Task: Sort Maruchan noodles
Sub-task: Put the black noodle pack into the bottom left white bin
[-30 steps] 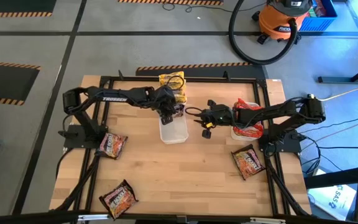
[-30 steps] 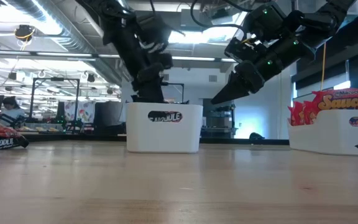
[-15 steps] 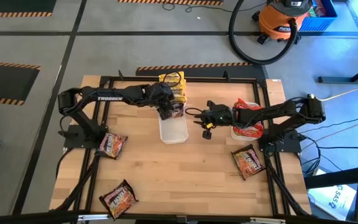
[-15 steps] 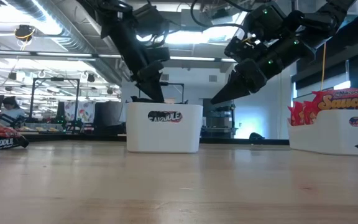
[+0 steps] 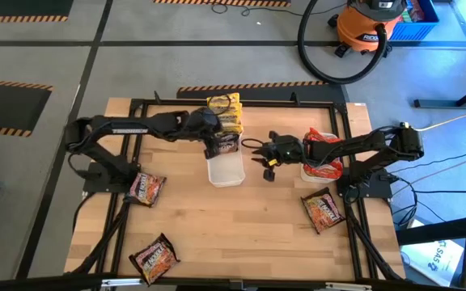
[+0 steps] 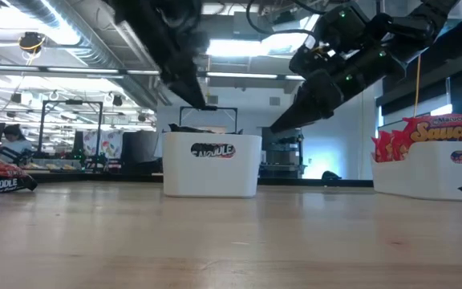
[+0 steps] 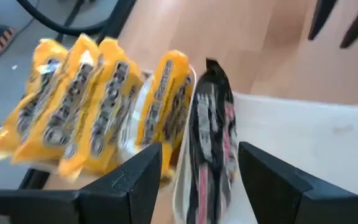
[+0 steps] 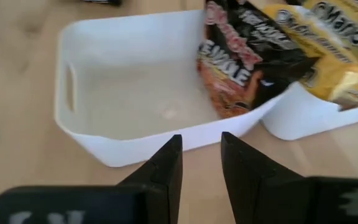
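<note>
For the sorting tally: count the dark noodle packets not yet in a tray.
3. One lies by the left arm's base, one near the table's front left edge, one front right. Others may be hidden.

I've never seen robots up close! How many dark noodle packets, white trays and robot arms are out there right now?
dark noodle packets: 4
white trays: 3
robot arms: 2
Total: 9

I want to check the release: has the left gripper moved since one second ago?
Yes. The left gripper has risen almost straight up over the middle white tray, leaving the dark packet inside.
</note>
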Motion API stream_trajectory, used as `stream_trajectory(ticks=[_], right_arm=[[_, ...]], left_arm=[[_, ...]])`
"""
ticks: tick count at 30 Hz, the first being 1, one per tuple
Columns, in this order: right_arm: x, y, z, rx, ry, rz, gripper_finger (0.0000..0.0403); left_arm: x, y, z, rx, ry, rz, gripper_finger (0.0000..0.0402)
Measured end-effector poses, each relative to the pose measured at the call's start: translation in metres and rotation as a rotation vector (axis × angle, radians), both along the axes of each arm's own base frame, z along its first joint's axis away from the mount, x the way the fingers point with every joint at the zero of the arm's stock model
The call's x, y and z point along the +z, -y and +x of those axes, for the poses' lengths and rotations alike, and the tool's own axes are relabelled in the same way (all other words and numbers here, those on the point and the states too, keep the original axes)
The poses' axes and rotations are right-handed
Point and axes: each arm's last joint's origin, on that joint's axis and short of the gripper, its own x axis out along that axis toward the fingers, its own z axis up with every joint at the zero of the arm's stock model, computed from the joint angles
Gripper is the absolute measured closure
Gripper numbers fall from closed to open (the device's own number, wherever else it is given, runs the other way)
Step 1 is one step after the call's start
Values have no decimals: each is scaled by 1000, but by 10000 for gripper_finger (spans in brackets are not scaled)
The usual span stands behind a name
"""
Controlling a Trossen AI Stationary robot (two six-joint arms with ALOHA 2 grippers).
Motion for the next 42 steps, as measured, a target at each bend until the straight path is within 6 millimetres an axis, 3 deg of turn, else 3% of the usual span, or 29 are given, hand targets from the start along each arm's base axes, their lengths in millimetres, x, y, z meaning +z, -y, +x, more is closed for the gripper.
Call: stream_trajectory(ticks=[7,14,31,37,42], right_arm=[[2,-6,2,69,28,40,313],[6,-25,6,151,80,19,313],[8,-30,7,173,92,12,313],[6,-32,7,207,85,85,313],[-1,-49,11,250,81,86,313]], left_arm=[[39,19,-39,7,48,-26,198],[49,39,-72,50,-23,-124,198],[26,80,-123,398,-498,-488,198],[-12,95,-134,484,-636,-573,198],[-46,102,-145,550,-718,-598,198]])
